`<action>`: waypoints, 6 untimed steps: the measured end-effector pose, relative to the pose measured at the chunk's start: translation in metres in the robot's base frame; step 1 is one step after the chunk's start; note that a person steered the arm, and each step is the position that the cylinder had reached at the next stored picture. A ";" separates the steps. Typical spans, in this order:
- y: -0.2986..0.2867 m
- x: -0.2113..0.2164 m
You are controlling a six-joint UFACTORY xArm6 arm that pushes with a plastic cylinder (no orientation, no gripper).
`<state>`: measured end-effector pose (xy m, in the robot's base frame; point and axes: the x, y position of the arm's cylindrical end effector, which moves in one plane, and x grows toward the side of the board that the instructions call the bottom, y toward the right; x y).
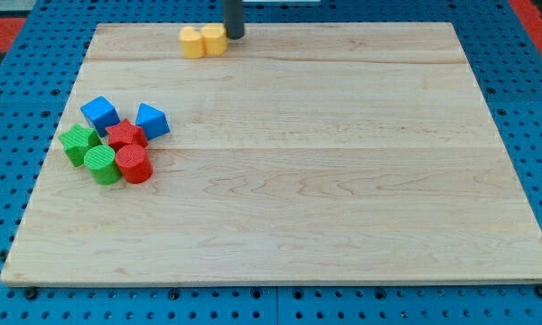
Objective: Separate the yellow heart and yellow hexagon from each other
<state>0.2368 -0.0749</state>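
Item: two yellow blocks, touching, set at board [280,181] top edge, view's left of centre. Pair's long axis runs left-right. Yellow heart [192,42] left, yellow hexagon [214,39] right; heart's pointing dir. can't be told. My tip [234,36] is beside hexagon's right side; nothing gripped

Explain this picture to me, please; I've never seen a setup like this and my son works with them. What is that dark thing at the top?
It is a robot arm's straight rod; nothing is held, it only pushes. Its tip sits at the board's top edge, just right of two touching yellow blocks; the left one is the heart and the right one the hexagon. The single camera looks down on a wooden board. At the view's left, two blue blocks, two green and two red cluster together.
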 end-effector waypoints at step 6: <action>-0.018 0.076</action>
<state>0.3132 -0.0925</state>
